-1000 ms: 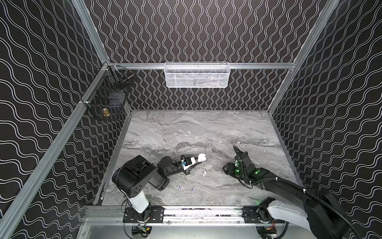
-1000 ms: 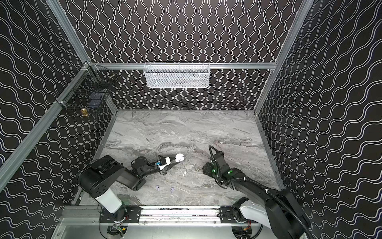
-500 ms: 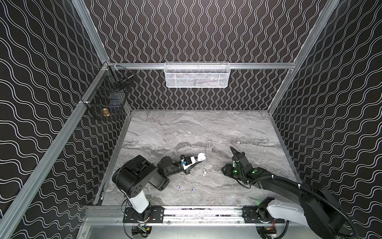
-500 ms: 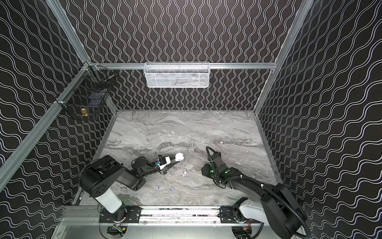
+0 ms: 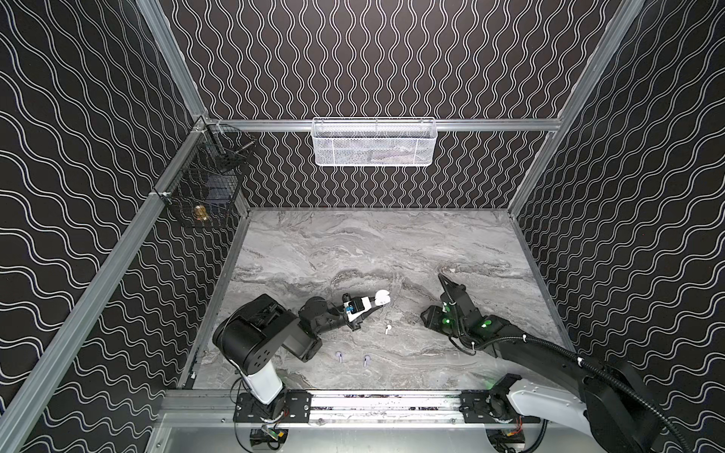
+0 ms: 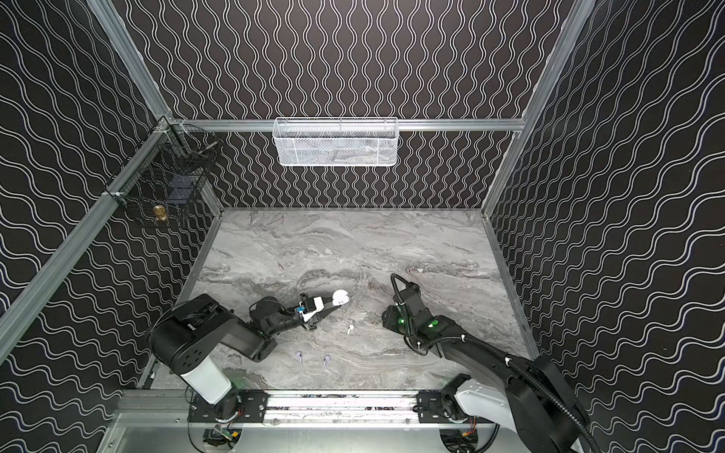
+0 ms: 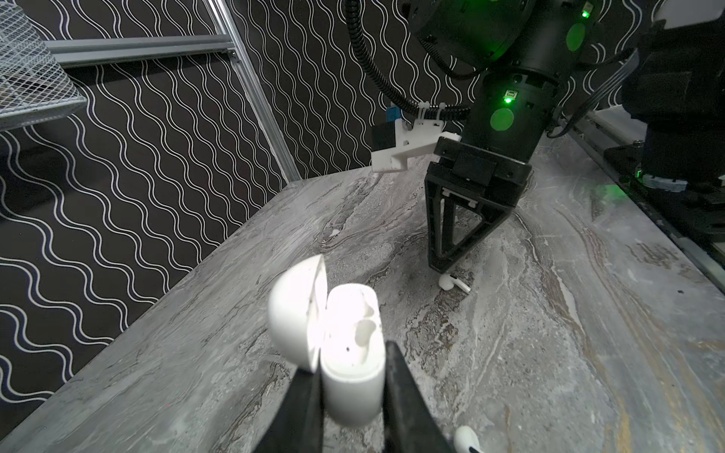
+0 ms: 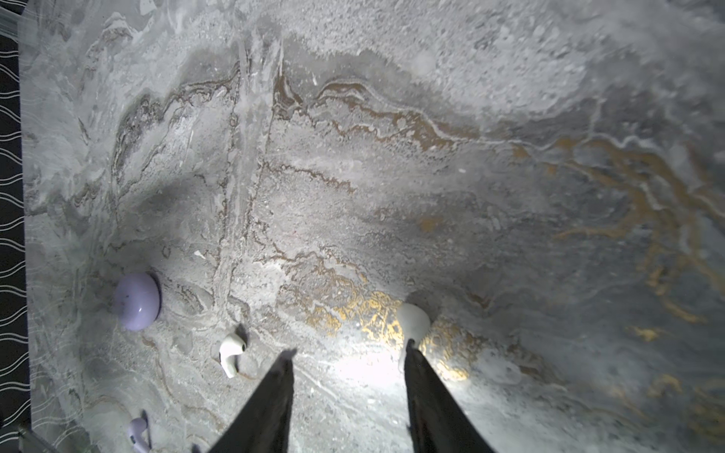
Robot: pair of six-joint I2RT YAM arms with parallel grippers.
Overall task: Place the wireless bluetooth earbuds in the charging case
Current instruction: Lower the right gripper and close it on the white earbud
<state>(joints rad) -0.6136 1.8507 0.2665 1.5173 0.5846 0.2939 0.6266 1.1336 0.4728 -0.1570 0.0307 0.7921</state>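
The step in hand looks like the pickup of a white earbud, with nothing yet in the case. The right gripper [image 8: 349, 349] is pointing down at the table [image 5: 353, 243], jaws standing partly apart and gripping nothing. The white earbud [image 7: 453, 283] is lying at its tips, just beside 1 finger rather than between the 2. The right arm is reaching low and forward from its base, wrist bent downward.

The left gripper [image 7: 351, 364] is clamping the case [image 7: 351, 321] by its body. The lid is hanging open and the sockets, seemingly empty, are facing the right gripper. The left arm is stretching low across the table.

The other white earbud [image 5: 387, 328] is lying near the left gripper. A lavender earbud [image 5: 338, 356] and its twin [image 5: 367, 360] are lying nearer the front rail.

The next move is probably calling for a small sideways shift to bring the earbud between the jaws. A light, exact squeeze would follow, since so tiny and smooth a piece could easily be squirting away.
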